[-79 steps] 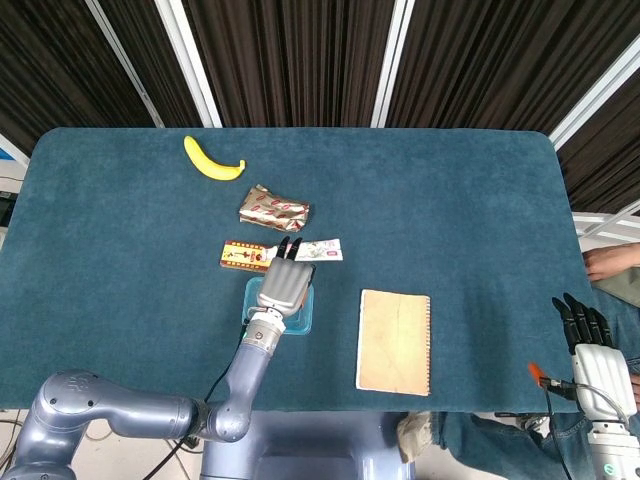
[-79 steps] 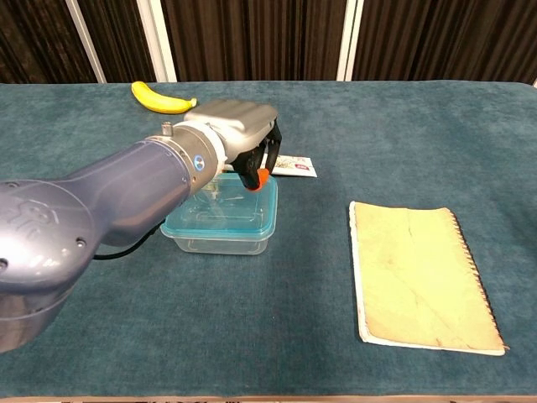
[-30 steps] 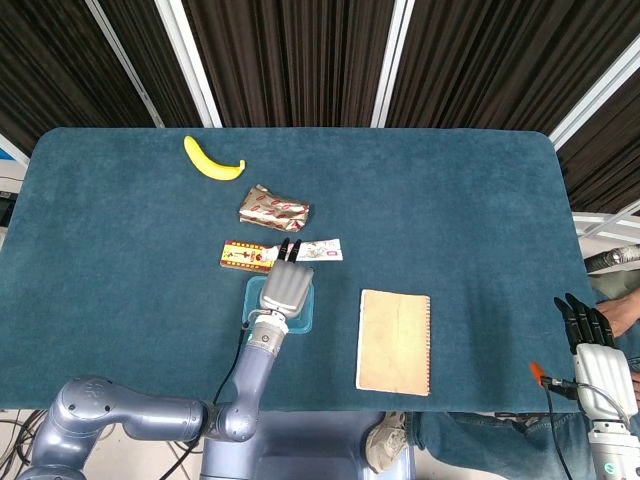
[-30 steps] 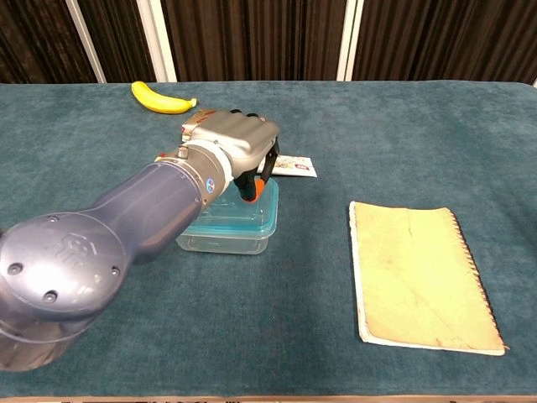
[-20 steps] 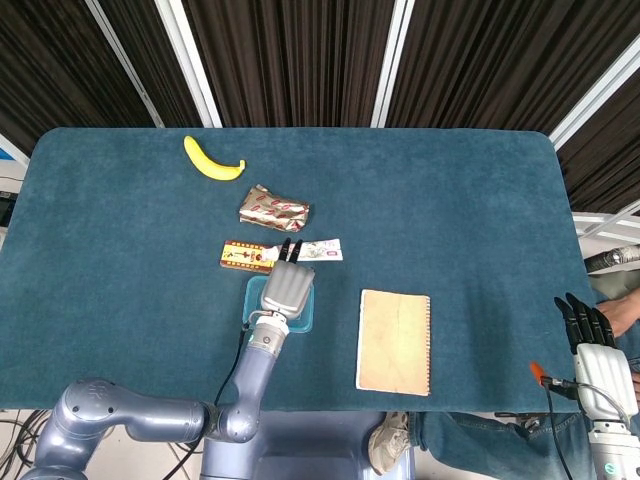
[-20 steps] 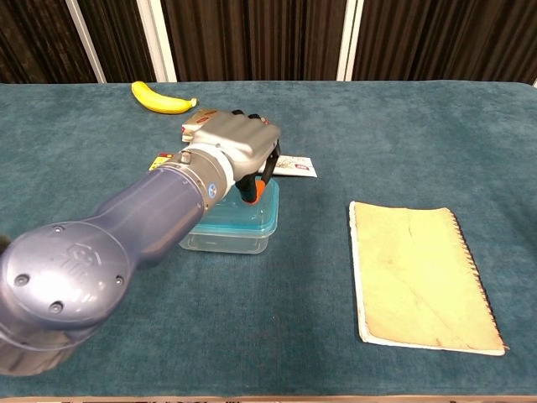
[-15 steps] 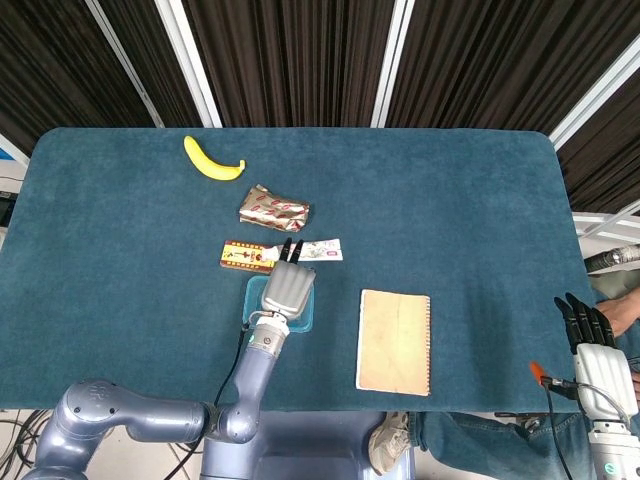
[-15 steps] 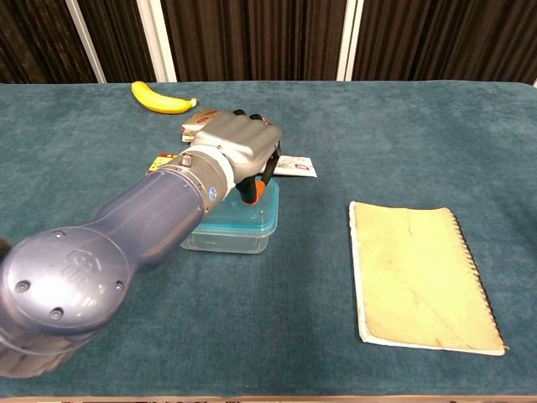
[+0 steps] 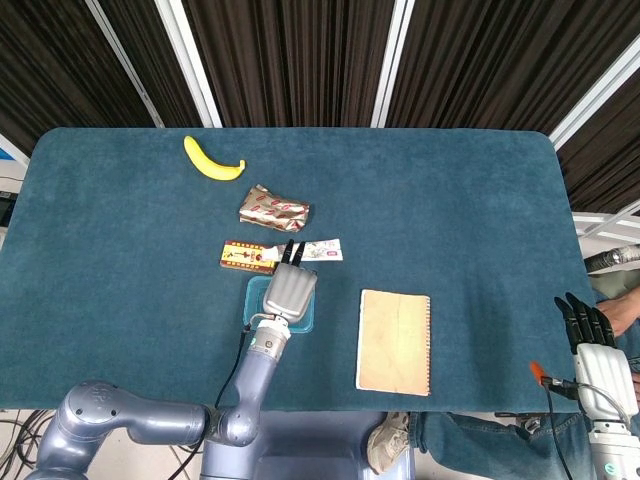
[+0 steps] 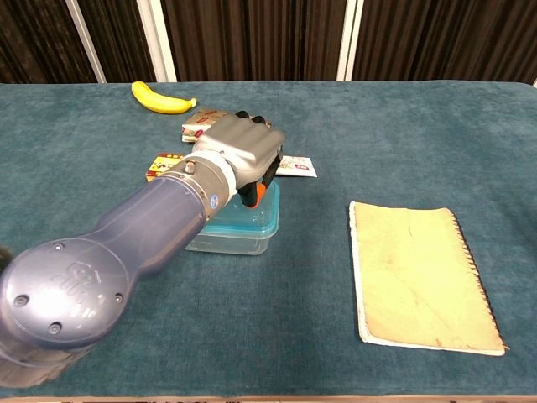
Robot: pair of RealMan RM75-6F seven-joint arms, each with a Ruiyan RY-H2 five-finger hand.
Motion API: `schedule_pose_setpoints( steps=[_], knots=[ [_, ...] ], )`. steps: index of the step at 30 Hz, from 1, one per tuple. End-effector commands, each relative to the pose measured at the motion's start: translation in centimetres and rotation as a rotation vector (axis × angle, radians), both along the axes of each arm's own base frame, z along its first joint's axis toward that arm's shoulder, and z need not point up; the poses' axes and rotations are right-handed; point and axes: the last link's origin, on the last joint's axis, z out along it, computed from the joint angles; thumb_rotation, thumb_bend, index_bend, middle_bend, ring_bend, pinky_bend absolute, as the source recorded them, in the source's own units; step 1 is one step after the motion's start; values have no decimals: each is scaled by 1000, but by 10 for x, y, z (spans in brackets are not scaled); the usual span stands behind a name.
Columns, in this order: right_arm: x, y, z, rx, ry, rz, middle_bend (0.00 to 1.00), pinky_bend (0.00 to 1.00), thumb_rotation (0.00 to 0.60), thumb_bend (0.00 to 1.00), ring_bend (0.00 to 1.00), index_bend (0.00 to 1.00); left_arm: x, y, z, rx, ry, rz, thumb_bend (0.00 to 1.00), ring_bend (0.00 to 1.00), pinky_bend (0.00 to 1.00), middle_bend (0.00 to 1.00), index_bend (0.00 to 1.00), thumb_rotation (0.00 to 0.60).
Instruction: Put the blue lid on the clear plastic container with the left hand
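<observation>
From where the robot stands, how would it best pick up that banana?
Probably around the middle of the banana, coming straight down from above. It lies flat on the table with bare cloth all round, and its curved body is thickest there; the ends taper, so fingers might slip off them.

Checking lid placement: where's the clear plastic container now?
In the chest view, the clear plastic container sits left of centre, under the left hand, left of the tan notebook.

Left hand (image 9: 290, 291) rests on the blue lid (image 9: 256, 308) — right hand (image 9: 594, 350) hangs off-table, fingers straight.
</observation>
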Motion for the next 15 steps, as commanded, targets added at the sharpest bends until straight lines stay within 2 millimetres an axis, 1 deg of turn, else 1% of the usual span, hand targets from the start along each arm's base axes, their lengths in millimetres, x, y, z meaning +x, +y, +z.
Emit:
schedule_pose_setpoints(
  steps=[1,6,10,15],
  knots=[
    [0,0,0,-1,0,1,0,0,600,268,0,21,9,0,11,21,-38,-13,490,15,0,535,605,600],
    [0,0,0,-1,0,1,0,0,600,268,0,21,21,-4,31,45,-98,-44,489,16,0,535,605,600],
    [0,0,0,-3,1,3,0,0,600,268,0,21,28,-13,46,43,-143,-71,489,16,0,536,606,600],
    [0,0,0,-2,3,4,0,0,600,267,0,21,25,-29,56,28,-125,-129,489,16,0,536,609,600]
  ],
)
